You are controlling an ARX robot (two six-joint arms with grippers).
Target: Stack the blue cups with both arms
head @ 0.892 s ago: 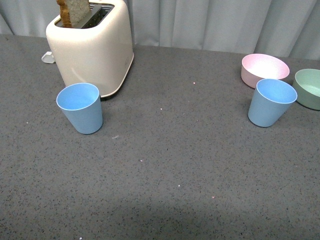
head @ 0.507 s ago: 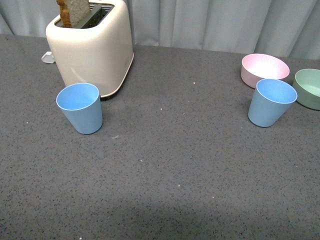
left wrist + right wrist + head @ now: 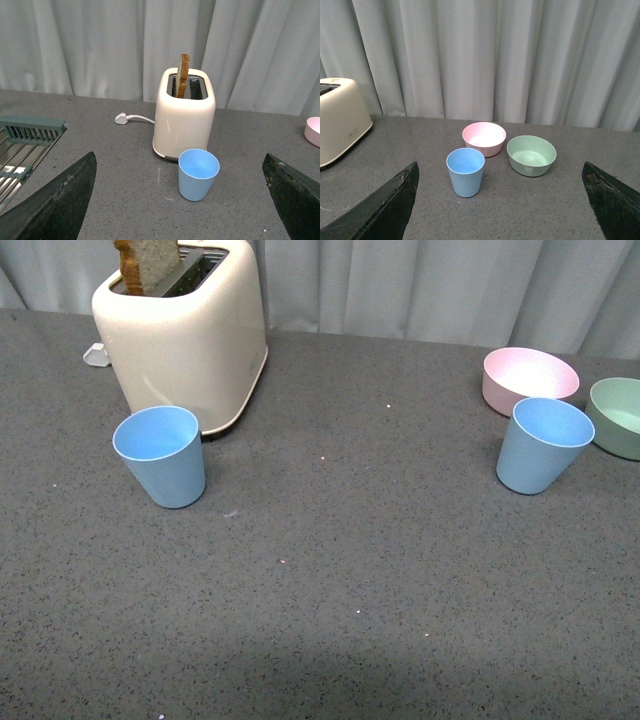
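Nothing had budged since the earlier frames, tbh: both tapered, matte light-blue plastic cups sat upright and well apart on the speckled dark grey tabletop point(image 3: 350, 570). The left blue cup point(image 3: 160, 455) was just in front of the glossy cream toaster point(image 3: 185, 335) with a toast slice point(image 3: 150, 260) poking out, and the right blue cup point(image 3: 543, 445) was near the round pink bowl point(image 3: 530, 378) and green bowl point(image 3: 620, 415). The left end effector point(image 3: 179, 157) and right end effector point(image 3: 499, 165) were both spread wide, black fingers point(image 3: 55, 205) clear of everything, holding nothing.
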